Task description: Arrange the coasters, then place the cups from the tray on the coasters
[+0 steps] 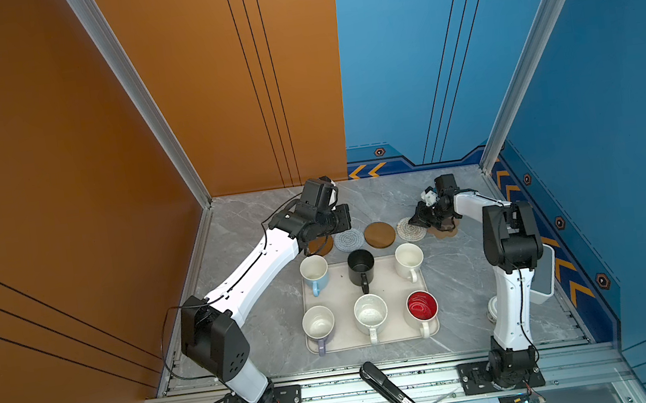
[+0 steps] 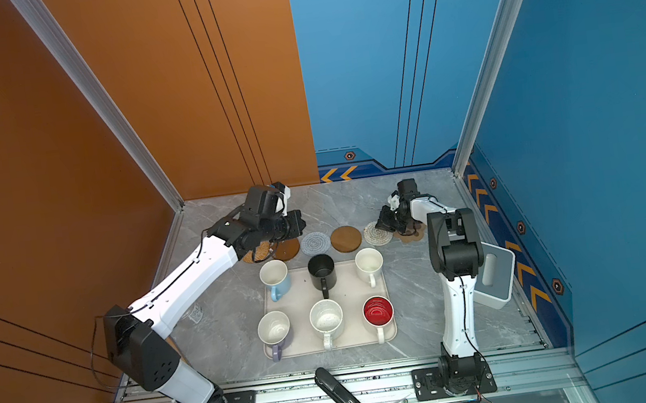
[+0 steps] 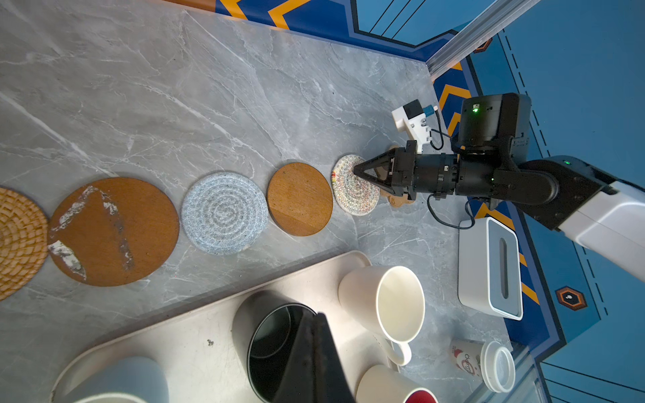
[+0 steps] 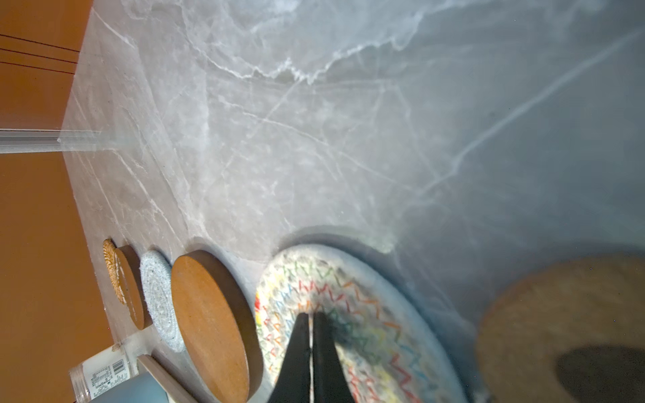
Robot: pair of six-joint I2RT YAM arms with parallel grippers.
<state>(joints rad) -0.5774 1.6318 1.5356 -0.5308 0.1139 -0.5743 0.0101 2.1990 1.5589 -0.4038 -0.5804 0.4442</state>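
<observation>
The grey marble table carries everything, and the cream tray lies at its middle. Right of the tray a white box stands half behind the right arm.

On the tray's far row stand the light blue mug, black mug and plain white mug. The near row holds the lavender mug, speckled mug and red-lined mug, whose handles overhang the rim.

Just beyond the tray's far edge lies a row of mats. From its left end:
- the rattan disc, largely under the left arm
- the scuffed wooden disc
- the grey-blue disc
- the clean wooden disc
- the whitish disc
- the paw coaster, mostly hidden

The right gripper is closed, its tips over the whitish disc; contact cannot be told. The left gripper, closed and cut off by its own camera's frame, hangs beyond the tray's far left corner.

Left of the tray a glass jar peeks from under the left arm.
</observation>
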